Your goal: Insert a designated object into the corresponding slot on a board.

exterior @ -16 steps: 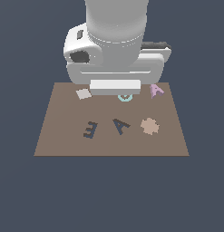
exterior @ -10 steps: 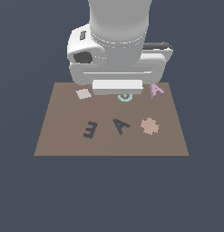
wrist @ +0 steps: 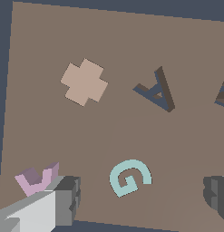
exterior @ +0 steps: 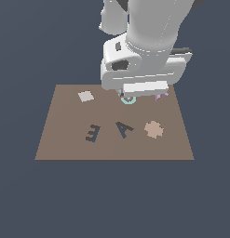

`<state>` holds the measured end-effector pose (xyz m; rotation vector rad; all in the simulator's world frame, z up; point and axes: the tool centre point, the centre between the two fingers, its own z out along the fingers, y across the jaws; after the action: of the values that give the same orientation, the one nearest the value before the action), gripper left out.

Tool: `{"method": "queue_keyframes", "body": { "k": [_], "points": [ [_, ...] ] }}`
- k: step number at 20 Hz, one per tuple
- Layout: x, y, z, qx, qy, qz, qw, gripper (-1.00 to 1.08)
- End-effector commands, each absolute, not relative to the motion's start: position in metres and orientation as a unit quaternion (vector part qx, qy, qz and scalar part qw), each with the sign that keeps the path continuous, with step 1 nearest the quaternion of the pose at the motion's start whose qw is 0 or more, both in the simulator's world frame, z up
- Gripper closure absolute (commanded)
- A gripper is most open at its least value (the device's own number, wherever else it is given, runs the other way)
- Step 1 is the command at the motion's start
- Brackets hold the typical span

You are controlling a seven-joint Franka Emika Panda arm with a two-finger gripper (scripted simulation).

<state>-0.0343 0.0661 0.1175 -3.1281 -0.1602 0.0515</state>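
Observation:
The designated object, a pale lilac letter A point(wrist: 36, 179), lies flat on the brown board point(wrist: 131, 136), right beside one grey finger point(wrist: 63, 199) of my gripper point(wrist: 140, 199). In the exterior view the lilac A point(exterior: 162, 96) peeks out from under the hand near the board's far edge. The gripper point(exterior: 141, 95) hangs over that far edge, open and holding nothing. The slot, a dark navy A-shaped recess point(wrist: 156, 89) point(exterior: 124, 128), sits mid-board and is unoccupied.
A teal letter G point(wrist: 129, 177) point(exterior: 128, 99) lies between my spread fingers. A tan cross point(exterior: 154, 129) point(wrist: 84, 82) rests at the exterior view's right of the slot. A dark E-shaped recess point(exterior: 92, 133) and a pale square piece point(exterior: 86, 95) lie toward the exterior view's left.
The arm and hand have shifted toward the exterior view's right, now covering more of the lilac A. The pieces on the board have not moved.

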Motion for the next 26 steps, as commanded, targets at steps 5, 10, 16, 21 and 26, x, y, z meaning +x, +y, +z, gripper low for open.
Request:
{"method": "queue_keyframes", "body": {
  "k": [5, 10, 16, 21, 26],
  "points": [
    [-0.067, 0.124, 0.084, -0.994, -0.109, 0.008, 0.004, -0.92],
    [-0.087, 0.155, 0.064, -0.990, -0.141, 0.003, 0.002, -0.92],
    [-0.100, 0.173, 0.052, -0.987, -0.160, 0.000, 0.001, -0.92],
    [-0.101, 0.174, 0.050, -0.987, -0.162, 0.001, 0.001, -0.92],
    [-0.101, 0.174, 0.042, -0.987, -0.161, 0.000, 0.000, -0.92]
  ]
}}
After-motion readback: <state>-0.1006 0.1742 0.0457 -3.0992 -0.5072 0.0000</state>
